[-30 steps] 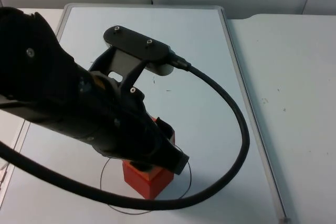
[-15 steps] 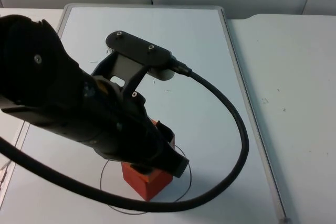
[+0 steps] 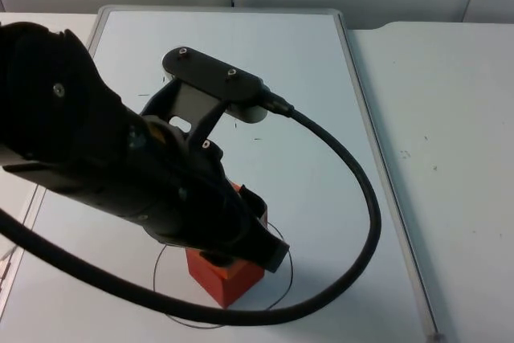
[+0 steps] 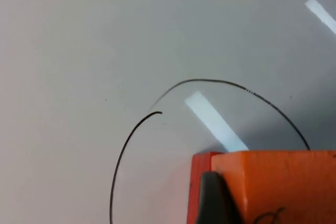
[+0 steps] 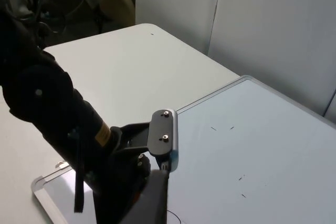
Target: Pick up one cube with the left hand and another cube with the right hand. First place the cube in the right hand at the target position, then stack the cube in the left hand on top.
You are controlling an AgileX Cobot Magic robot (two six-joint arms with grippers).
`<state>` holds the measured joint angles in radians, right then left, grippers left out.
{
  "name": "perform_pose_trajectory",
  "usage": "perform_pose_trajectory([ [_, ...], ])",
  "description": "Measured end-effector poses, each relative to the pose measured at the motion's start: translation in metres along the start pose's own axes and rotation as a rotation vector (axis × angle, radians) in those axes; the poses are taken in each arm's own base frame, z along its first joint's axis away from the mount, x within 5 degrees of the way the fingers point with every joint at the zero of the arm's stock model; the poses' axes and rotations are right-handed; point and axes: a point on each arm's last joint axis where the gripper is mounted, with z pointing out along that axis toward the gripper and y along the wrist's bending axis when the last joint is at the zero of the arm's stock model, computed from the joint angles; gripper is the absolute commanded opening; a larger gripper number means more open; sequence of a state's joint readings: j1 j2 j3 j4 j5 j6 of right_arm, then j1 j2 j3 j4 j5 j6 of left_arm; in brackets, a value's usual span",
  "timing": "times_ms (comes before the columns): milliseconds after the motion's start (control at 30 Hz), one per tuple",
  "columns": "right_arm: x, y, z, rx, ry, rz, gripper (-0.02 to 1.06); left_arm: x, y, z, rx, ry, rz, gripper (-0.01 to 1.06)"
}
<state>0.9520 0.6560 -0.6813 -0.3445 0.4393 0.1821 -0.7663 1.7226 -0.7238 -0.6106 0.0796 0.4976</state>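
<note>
An orange cube and a red cube sit stacked inside a drawn circle (image 3: 277, 287) on the whiteboard (image 3: 321, 158), at six o'clock in the top view. Left gripper (image 3: 241, 247) is clamped on the upper cube (image 4: 273, 182). Right gripper's fingers cannot be told.

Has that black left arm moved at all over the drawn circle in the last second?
Yes. The left gripper edged slightly toward the table's near edge, lower over the red cube inside the drawn circle; in the last half second it barely shifted.

Cube (image 3: 226, 277) inside drawn circle (image 3: 277, 288)
</note>
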Motion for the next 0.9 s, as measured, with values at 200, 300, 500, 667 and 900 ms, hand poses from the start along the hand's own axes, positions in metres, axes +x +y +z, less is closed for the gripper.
perform_pose_trajectory([
  [200, 0.0, 0.0, 0.0, 0.0, 0.0, 0.0, 0.89, 0.002, -0.003, -0.005, 0.028, 0.032, 0.001, 0.84],
  [300, 0.0, 0.0, 0.0, 0.0, 0.0, 0.0, 0.89, -0.003, -0.004, -0.014, 0.037, 0.003, 0.003, 0.85],
  [500, 0.0, 0.0, 0.0, 0.0, 0.0, 0.0, 0.89, -0.022, -0.012, -0.057, 0.085, -0.097, 0.049, 0.85],
  [667, 0.0, 0.0, 0.0, 0.0, 0.0, 0.0, 0.89, -0.056, -0.025, -0.139, 0.15, -0.28, 0.172, 0.85],
  [900, 0.0, 0.0, 0.0, 0.0, 0.0, 0.0, 0.89, -0.05, -0.031, -0.272, 0.116, -0.548, 0.372, 0.85],
])
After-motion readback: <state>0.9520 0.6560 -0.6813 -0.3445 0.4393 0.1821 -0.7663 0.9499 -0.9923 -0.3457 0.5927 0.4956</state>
